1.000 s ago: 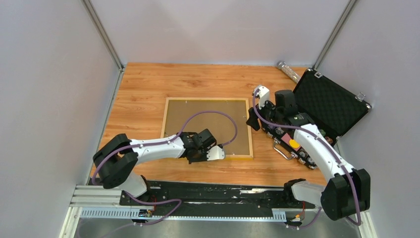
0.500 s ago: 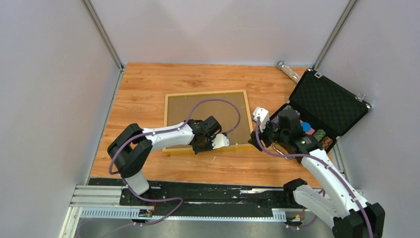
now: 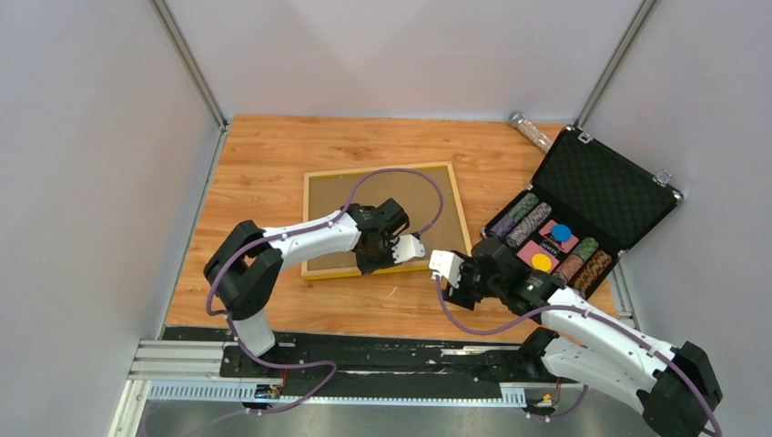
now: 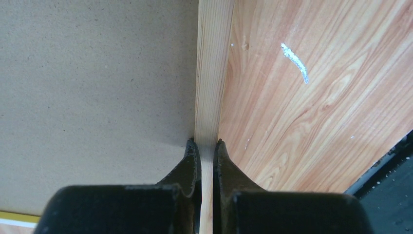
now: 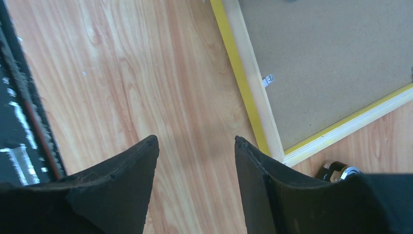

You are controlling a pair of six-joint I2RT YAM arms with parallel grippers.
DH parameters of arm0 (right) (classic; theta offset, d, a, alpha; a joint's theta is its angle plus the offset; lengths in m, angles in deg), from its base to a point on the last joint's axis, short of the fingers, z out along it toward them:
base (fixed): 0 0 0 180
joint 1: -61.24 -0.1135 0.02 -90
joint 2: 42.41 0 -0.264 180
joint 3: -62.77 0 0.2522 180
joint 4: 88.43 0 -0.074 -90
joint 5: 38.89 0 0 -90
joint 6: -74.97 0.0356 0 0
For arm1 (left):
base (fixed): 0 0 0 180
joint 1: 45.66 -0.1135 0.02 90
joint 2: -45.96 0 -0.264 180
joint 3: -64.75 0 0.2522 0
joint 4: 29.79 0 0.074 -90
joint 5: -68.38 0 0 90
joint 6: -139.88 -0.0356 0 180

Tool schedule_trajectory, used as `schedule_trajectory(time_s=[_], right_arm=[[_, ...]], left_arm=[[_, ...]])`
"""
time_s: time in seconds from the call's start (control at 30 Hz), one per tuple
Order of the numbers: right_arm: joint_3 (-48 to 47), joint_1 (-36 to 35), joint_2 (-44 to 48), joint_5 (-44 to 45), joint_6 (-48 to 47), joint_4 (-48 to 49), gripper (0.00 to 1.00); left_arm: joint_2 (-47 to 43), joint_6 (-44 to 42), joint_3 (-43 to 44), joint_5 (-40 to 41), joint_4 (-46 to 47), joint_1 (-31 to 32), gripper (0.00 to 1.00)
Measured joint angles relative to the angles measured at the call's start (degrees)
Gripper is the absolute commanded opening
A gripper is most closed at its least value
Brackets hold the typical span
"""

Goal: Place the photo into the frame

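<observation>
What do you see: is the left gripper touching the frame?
Touching. The left wrist view shows the left gripper clamped on the frame, fingers against both sides.

**Top view.** Bright, even, diffuse light from overhead. We recorded soft, short shadows under the left arm (image 3: 305,238) and right arm (image 3: 601,323) on the table (image 3: 264,155), whose wood carried a faint sheen. The case (image 3: 605,187) lining read near black, and its texture was barely resolved. Focus was sharp throughout.

**Left wrist view.** Well lit. We logged the left gripper (image 4: 206,146) as dark, underexposed and soft-edged close to the lens. A narrow shadow lay beside it along the frame (image 4: 210,73). The grain of the backing board (image 4: 97,73) was crisp.

**Right wrist view.** The right gripper (image 5: 196,141) was black and blurred, without surface detail. The table grain was blurred by motion, and a small clip (image 5: 267,79) glinted.
</observation>
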Motion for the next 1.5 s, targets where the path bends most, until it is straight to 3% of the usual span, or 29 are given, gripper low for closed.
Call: schedule_trajectory(time_s=[0.43,1.1,1.5], right_arm=[[5.2,-5.0,-1.8,11.9,-8.6,14.1,0.60],[13.0,-9.7,-17.8,27.4,-19.5,39.4,0.58],[15.1,-10.9,-13.9,29.5,-21.4,41.5,0.55]], left_arm=[[-0.9,-2.3,4.7,-4.0,-6.3,-2.4,0.00],[-1.9,-2.3,10.7,-7.7,-13.7,-3.6,0.00],[-2.2,-2.3,10.7,-8.0,-13.8,-3.7,0.00]])
